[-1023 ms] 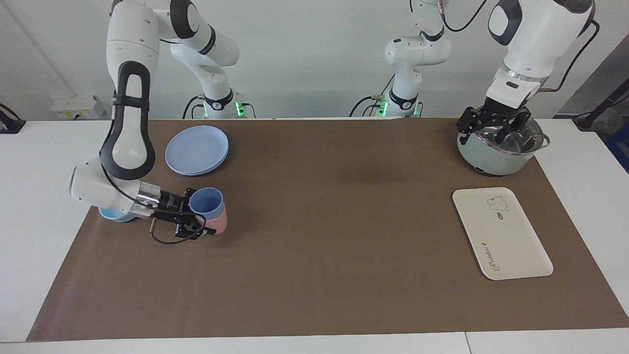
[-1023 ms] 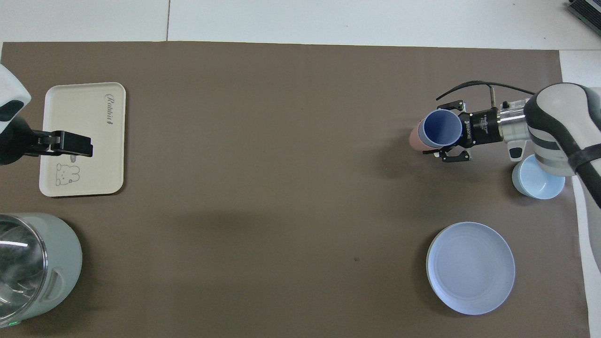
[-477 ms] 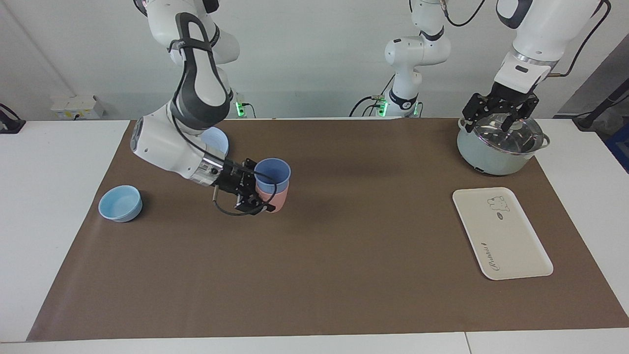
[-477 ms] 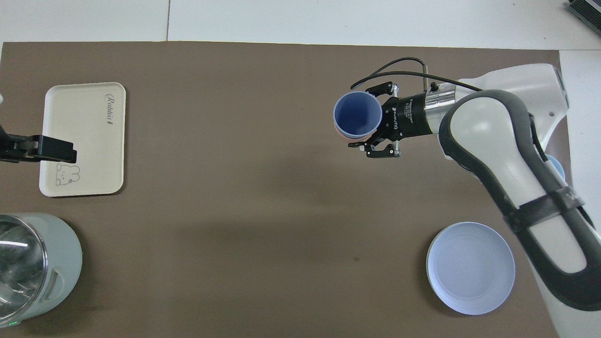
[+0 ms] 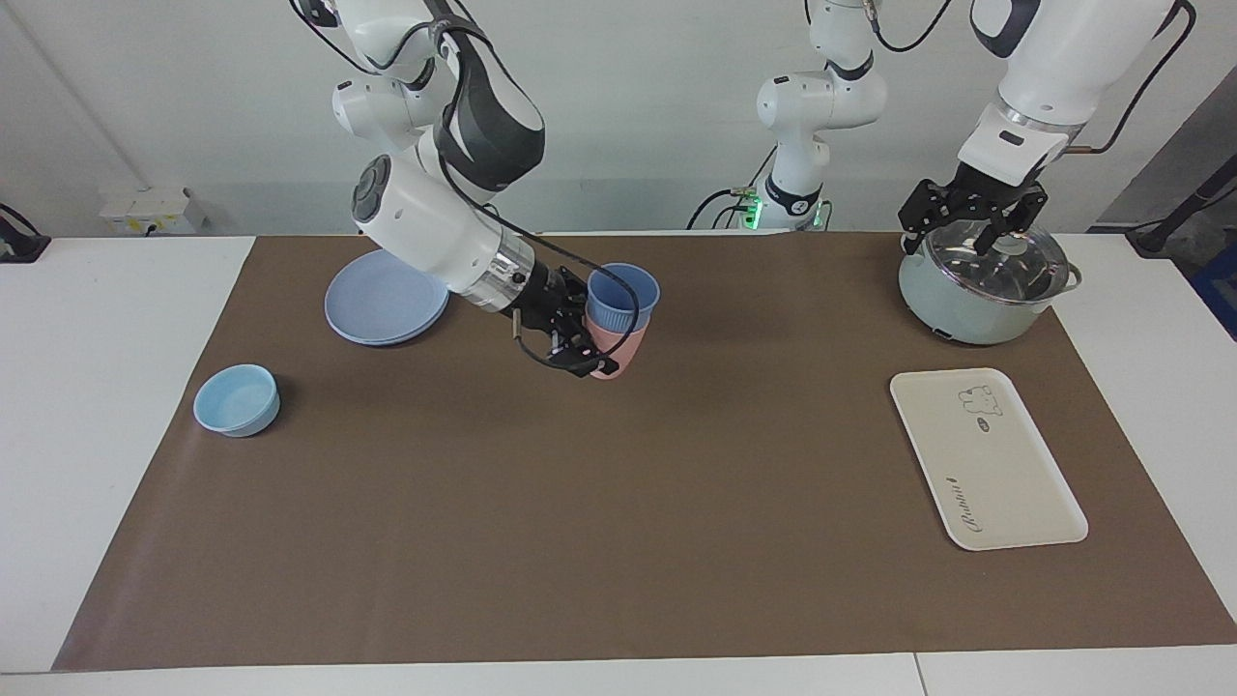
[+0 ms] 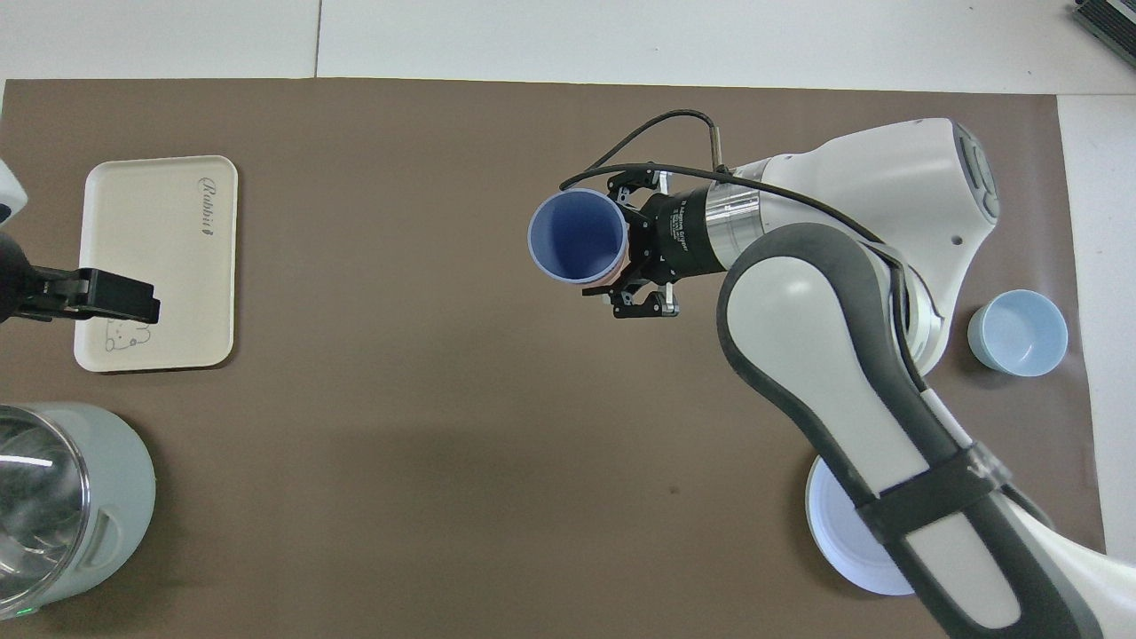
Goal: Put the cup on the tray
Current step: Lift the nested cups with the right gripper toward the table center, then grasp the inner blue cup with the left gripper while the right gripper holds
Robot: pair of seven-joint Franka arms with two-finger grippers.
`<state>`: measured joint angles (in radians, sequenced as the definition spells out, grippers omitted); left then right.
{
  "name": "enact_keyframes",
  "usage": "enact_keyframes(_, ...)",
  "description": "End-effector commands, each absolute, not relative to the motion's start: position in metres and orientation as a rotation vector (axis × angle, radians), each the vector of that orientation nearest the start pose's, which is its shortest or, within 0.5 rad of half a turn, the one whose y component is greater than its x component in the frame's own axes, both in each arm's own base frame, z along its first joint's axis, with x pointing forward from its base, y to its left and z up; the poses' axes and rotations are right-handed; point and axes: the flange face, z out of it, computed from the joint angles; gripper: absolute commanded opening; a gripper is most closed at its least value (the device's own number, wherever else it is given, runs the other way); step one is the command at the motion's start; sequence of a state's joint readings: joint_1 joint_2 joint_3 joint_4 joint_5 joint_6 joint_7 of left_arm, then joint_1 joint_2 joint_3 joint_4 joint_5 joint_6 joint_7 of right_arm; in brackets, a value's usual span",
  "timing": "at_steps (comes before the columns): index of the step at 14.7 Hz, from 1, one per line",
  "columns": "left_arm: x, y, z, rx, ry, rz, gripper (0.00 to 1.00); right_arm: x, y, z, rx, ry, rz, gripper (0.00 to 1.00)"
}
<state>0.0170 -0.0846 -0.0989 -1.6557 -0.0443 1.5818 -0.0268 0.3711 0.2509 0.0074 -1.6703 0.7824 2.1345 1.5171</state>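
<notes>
Right gripper (image 5: pixel 591 333): clamped on the stacked tumblers, up in the air over bare mat (image 5: pixel 618 503) near mid-table.
Cup (image 5: pixel 622 299): upright, nested in the pink tumbler (image 5: pixel 621 353), carried off the mat, well apart from the tray.
Left gripper (image 5: pixel 971 217): jaws wide, holding nothing, high over the tray's end near the pot (image 5: pixel 981 290), waiting.
Tray (image 5: pixel 986 459): flat, bare, at the left arm's end, farther from the robots than the pot, short edge near the pot.
Room: open mat between cup and tray.
Plate (image 5: pixel 387 295): toward the right arm's end from the tray.
Bowl (image 5: pixel 237 400): near the mat edge at that end.
</notes>
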Motion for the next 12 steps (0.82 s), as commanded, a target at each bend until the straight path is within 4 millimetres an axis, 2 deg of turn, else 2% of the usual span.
enact_keyframes(1,0.534,-0.076,0.641,-3.267,-0.162,-0.051,1.00,0.599,0.284,0.499,-1.843,1.704,0.564,0.00)
enact_keyframes(2,0.534,-0.091,0.642,-3.282,-0.233,-0.061,1.00,0.595,0.290,0.503,-1.850,1.693,0.563,0.00)
enact_keyframes(5,0.522,-0.173,0.640,-3.309,-0.285,-0.145,1.00,0.579,0.308,0.509,-1.874,1.685,0.601,0.00)
enact_keyframes(6,0.516,-0.193,0.642,-3.317,-0.331,-0.154,1.00,0.573,0.316,0.511,-1.893,1.671,0.600,0.00)
enact_keyframes(9,0.509,-0.234,0.652,-3.397,-0.511,-0.191,1.00,0.571,0.317,0.513,-1.904,1.674,0.602,0.00)
enact_keyframes(11,0.506,-0.245,0.668,-3.417,-0.574,-0.202,1.00,0.569,0.317,0.512,-1.920,1.671,0.617,0.00)
enact_keyframes(12,0.508,-0.248,0.667,-3.426,-0.578,-0.193,1.00,0.569,0.317,0.512,-1.920,1.671,0.617,0.00)
